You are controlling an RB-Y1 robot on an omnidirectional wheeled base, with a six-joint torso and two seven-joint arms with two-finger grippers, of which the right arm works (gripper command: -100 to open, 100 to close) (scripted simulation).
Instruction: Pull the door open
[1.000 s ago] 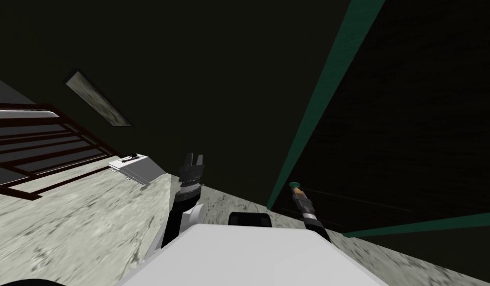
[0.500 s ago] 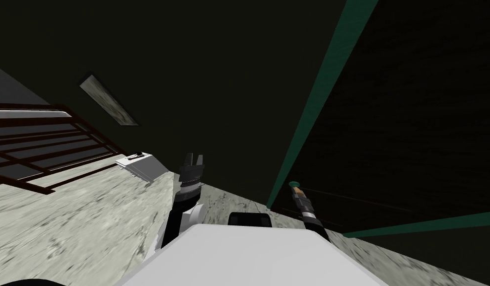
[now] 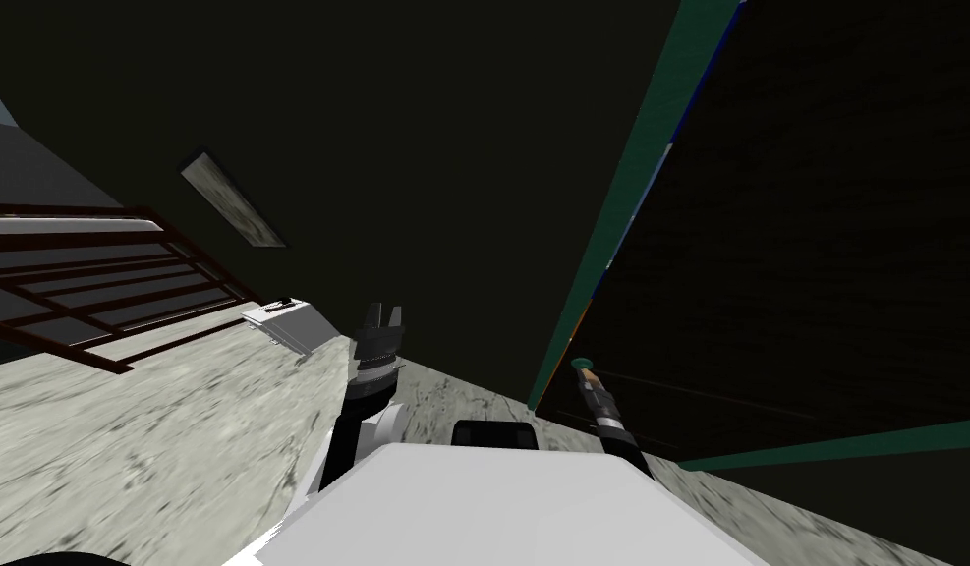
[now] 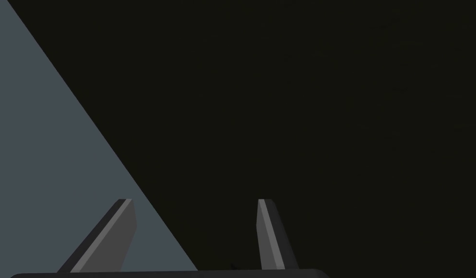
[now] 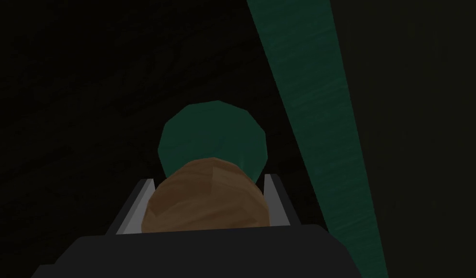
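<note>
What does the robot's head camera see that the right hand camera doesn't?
Head view alone: the left end effector, a dark red railing, a white box and the speckled floor. Right wrist view alone: the fingers of the right end effector squeezing the brown knob. Both: the knob, the round green plate, the green door frame and the dark door.

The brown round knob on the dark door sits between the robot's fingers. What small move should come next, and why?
Probably draw the right gripper straight back toward the body: its fingers press both sides of the brown round wooden knob, and only a thin blue sliver shows between the dark door and its green frame.
</note>
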